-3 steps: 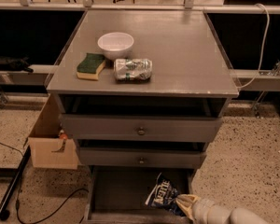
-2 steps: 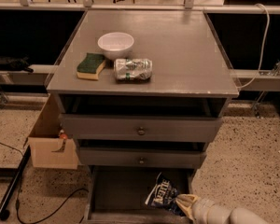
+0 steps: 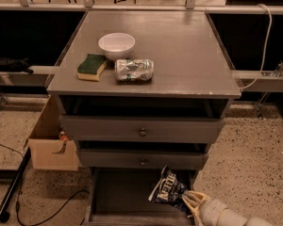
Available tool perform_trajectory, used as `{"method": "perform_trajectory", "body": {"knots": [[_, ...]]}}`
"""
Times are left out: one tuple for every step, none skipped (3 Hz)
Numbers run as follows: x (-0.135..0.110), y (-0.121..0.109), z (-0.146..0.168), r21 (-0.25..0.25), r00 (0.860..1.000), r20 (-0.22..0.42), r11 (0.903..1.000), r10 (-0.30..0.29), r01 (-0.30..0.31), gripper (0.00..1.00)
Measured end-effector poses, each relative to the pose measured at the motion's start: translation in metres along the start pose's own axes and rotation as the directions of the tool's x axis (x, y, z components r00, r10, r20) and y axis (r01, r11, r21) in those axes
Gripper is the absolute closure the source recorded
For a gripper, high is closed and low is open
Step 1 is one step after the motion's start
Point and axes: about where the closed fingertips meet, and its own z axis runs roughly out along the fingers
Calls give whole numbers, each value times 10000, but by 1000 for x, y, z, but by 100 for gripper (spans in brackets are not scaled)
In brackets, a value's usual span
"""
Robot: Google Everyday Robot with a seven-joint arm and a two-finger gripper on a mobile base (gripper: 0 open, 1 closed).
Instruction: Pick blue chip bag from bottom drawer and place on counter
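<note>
The blue chip bag (image 3: 168, 191), dark navy with white lettering, stands tilted at the right side of the open bottom drawer (image 3: 122, 192). My gripper (image 3: 189, 200) reaches in from the lower right, and its pale fingers are closed on the bag's lower right corner. The arm's white segments trail off toward the bottom right corner. The counter (image 3: 179, 46) is the grey cabinet top above the drawers.
On the counter's left sit a white bowl (image 3: 116, 45), a green-yellow sponge (image 3: 91, 67) and a crushed silver-green can (image 3: 134, 70). Two knobbed drawers (image 3: 142, 132) stick out slightly above the bottom one. A cardboard box (image 3: 49, 142) and a black cable lie on the floor at left.
</note>
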Motion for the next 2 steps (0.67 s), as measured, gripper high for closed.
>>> {"method": "perform_trajectory", "body": {"knots": [[-54, -4, -35, 616, 9947, 325, 9935, -977, 956, 100], [-107, -11, -78, 1413, 9792, 672, 9734, -1912, 1804, 100]]}}
